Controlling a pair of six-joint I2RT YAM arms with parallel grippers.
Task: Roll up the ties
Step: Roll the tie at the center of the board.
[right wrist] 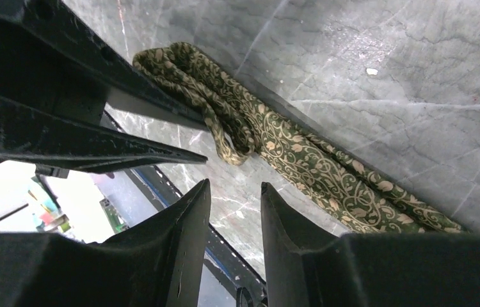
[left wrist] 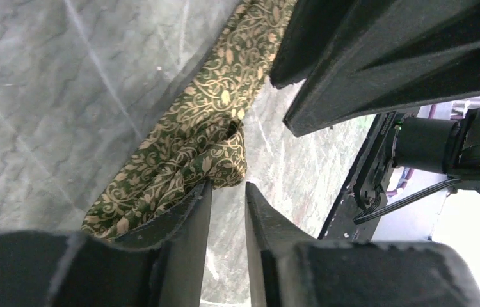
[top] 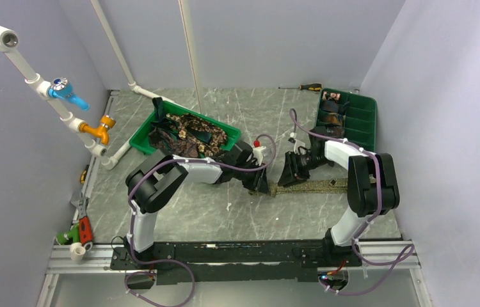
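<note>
An olive-green tie (top: pixel 314 187) with a tan leaf pattern lies as a strip on the grey table, its left end folded over into a small loop (left wrist: pixel 221 157). My left gripper (top: pixel 261 182) hangs just left of that folded end. In the left wrist view its jaws (left wrist: pixel 228 192) stand a little apart with only table between them, and the tie rests against the outside of the left finger (left wrist: pixel 186 211). My right gripper (top: pixel 288 171) is just above the same end, slightly open and empty (right wrist: pixel 234 192), with the tie (right wrist: pixel 301 157) lying beyond its tips.
A green tray (top: pixel 154 128) at the back left holds a heap of loose ties (top: pixel 189 134). A green compartment tray (top: pixel 362 121) at the back right holds rolled ties (top: pixel 333 118). A screwdriver (top: pixel 306 87) lies at the back. White pipes with valves (top: pixel 100 128) run along the left; tools (top: pixel 80 231) lie at the near left.
</note>
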